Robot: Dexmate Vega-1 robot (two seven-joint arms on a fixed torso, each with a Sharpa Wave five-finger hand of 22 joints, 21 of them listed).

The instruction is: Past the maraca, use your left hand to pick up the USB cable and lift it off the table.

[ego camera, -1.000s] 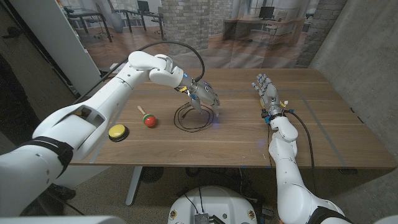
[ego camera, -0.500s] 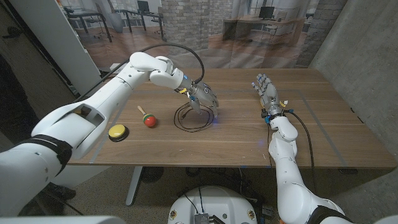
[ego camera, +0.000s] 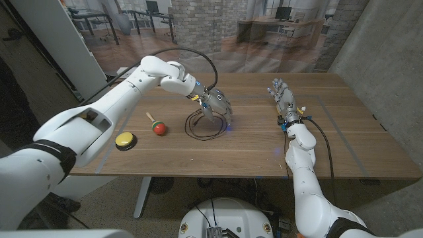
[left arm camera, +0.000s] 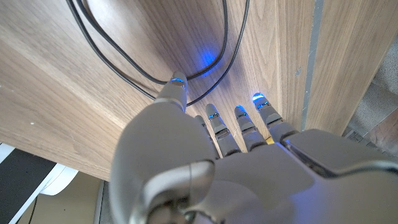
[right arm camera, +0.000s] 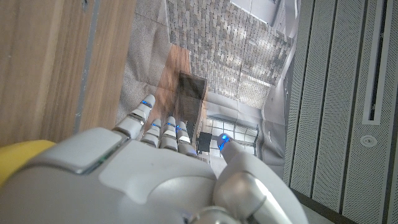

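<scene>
Black USB cable (ego camera: 202,125), coiled in a loose loop, is lying on the wooden table (ego camera: 251,145) just right of the little red-and-green maraca (ego camera: 157,125). Left hand (ego camera: 217,104) sits over the coil's far edge, fingers spread, tips right at the strands, nothing pinched. Right hand (ego camera: 283,99) stands well apart, fingers apart and pointing forward, holding nothing.

A printed backdrop of an office: desks (ego camera: 268,26) with monitors (ego camera: 283,12), beside brick walls, hangs behind the wooden table (ego camera: 344,142).
</scene>
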